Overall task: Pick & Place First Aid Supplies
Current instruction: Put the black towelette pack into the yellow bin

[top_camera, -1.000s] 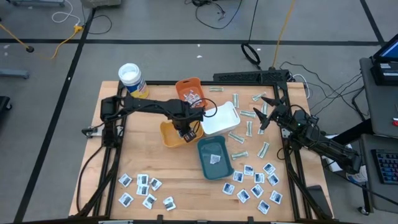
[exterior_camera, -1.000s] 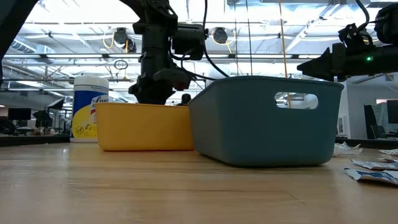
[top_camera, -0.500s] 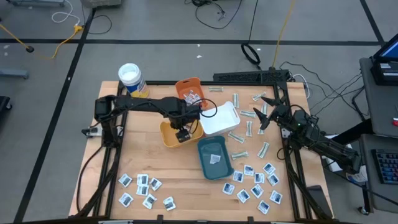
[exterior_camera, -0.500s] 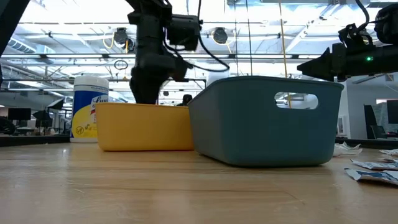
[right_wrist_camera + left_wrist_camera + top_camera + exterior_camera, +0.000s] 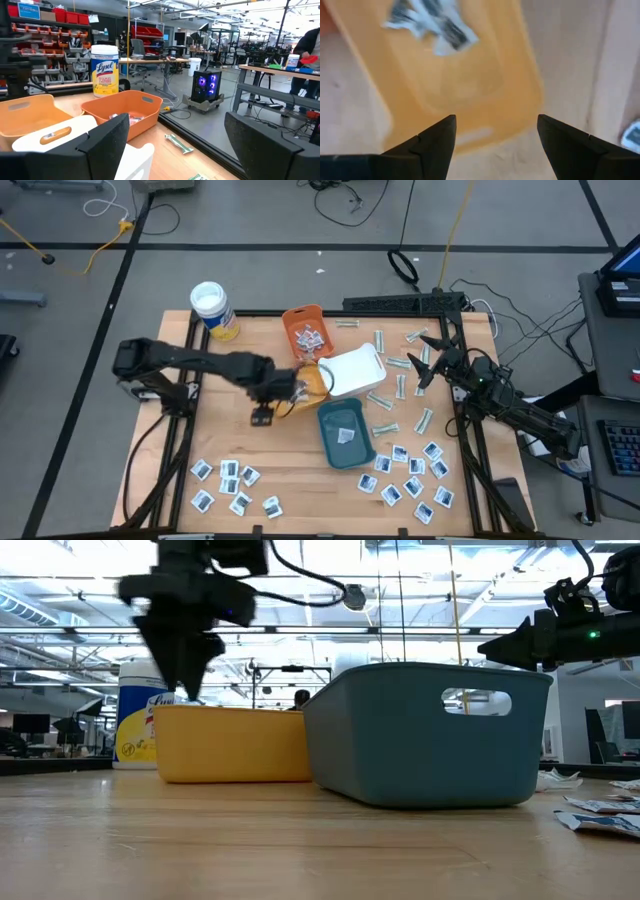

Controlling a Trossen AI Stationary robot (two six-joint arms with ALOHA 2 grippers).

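Dropped one white packet (image 5: 432, 25) into the yellow tray (image 5: 470, 90) moments ago. Since then swung the left gripper (image 5: 262, 417) off the tray, leftward and nearer, fingers now apart and holding nothing. Means one more delivery done and a free hand for the next pick. Probably heading for the square packets (image 5: 230, 480) lying loose at the near left. Plenty left to sort: more squares (image 5: 410, 480) near right, narrow strips (image 5: 395, 365) far right. Keeps the right gripper (image 5: 425, 360) parked above those strips, fingers spread wide, empty.
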